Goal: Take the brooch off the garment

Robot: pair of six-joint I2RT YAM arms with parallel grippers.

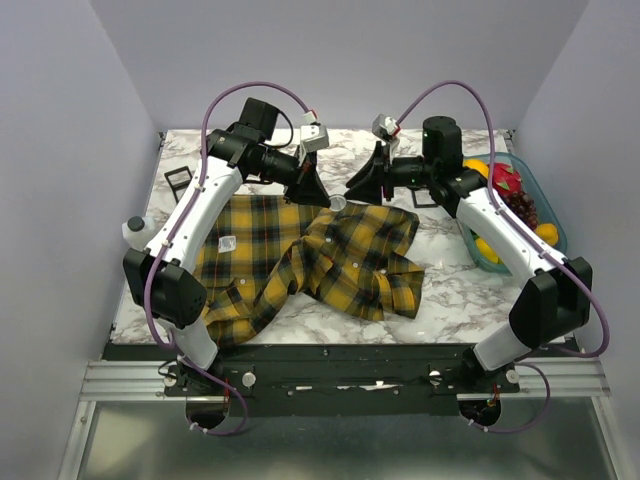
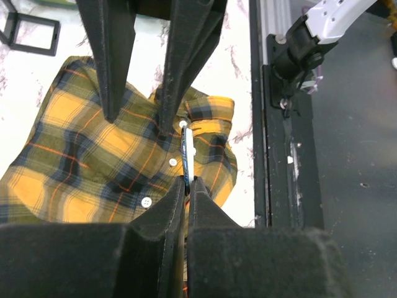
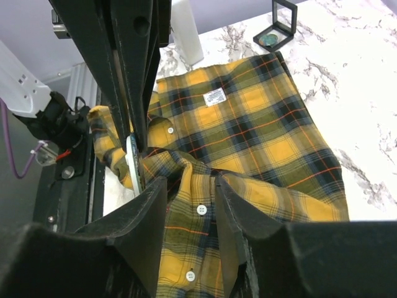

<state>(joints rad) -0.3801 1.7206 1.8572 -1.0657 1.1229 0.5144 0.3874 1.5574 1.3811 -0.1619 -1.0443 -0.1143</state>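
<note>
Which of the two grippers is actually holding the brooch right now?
The left gripper: it is pinched shut on the edge of the brooch, whereas the right gripper stands with fingers apart over the garment.

Yellow-navy plaid garment, white buttons, grey-veined white table

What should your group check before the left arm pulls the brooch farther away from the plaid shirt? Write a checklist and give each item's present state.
1. Left gripper shut on the brooch, which is seen edge-on: ok.
2. Right gripper jaws apart, high above the garment beside the brooch: ok.
3. Right gripper actually pinning the cloth down: no.
4. Brooch free of the cloth: ok; fabric lies below it.
5. Garment lying on the table: ok.
</note>
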